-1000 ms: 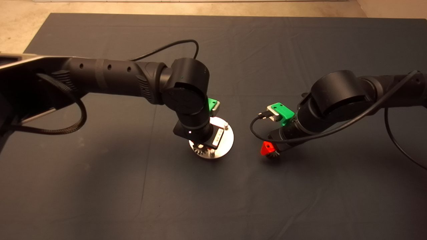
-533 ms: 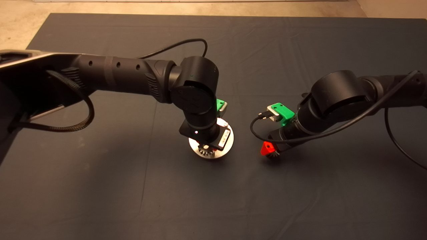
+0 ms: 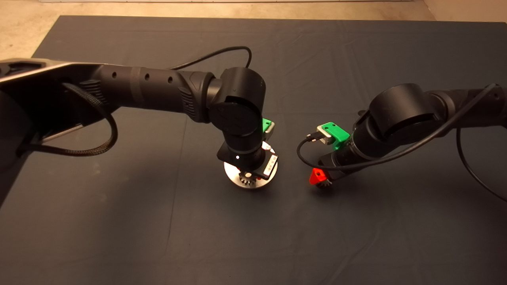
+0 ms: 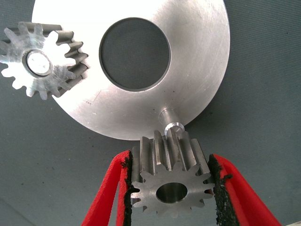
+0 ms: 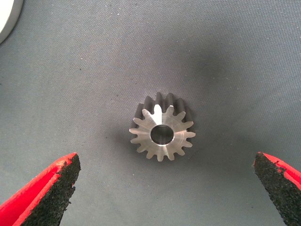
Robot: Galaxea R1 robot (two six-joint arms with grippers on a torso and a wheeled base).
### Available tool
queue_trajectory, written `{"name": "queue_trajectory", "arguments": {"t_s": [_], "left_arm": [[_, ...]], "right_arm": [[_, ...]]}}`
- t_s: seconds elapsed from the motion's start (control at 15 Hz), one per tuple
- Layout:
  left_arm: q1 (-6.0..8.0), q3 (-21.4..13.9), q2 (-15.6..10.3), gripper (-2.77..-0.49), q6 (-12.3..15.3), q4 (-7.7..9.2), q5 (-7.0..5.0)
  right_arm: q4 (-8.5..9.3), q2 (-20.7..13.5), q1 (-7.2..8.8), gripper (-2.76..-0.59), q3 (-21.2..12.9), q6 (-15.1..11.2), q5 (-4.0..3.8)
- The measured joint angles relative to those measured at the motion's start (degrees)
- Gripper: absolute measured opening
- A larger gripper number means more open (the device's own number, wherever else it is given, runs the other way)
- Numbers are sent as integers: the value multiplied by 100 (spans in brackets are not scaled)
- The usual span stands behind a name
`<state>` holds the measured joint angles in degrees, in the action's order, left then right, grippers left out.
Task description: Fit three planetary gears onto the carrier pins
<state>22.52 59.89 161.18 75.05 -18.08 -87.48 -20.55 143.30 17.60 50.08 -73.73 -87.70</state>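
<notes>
Steel teeth are clamped between the black pads of the left gripper (image 4: 171,188), which holds one gear (image 4: 170,181) just above and beside a bare pin (image 4: 172,123) at the rim of the plate (image 4: 197,70). Another gear (image 4: 40,61) already sits on its pin across the plate's central hole. A third gear (image 5: 162,133) lies flat on the mat (image 5: 225,56), with the right gripper (image 5: 164,188) hovering over it, fingers spread wide and touching nothing. The risk, as I judge it, is alignment: the held gear's bore looks offset from the pin, so a straight descent could land it on the pin's top, tip it in the pads, or nudge the plate (nothing visibly anchors it). The remaining pin is out of the wrist frame, and in the head view the left wrist covers most of the plate (image 3: 233,174).
</notes>
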Motion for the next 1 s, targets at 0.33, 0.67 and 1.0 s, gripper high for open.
{"name": "queue_trajectory", "arguments": {"t_s": [0.33,0.67,1.0], "left_arm": [[-77,33,50,-236,-44,-17,-1],[-77,80,73,-236,-73,-22,0],[-89,285,151,-236,-206,-23,-2]], "right_arm": [[-2,0,0,-60,0,2,0],[-2,4,0,-60,-2,1,0],[-4,4,0,-60,-9,2,0]]}}
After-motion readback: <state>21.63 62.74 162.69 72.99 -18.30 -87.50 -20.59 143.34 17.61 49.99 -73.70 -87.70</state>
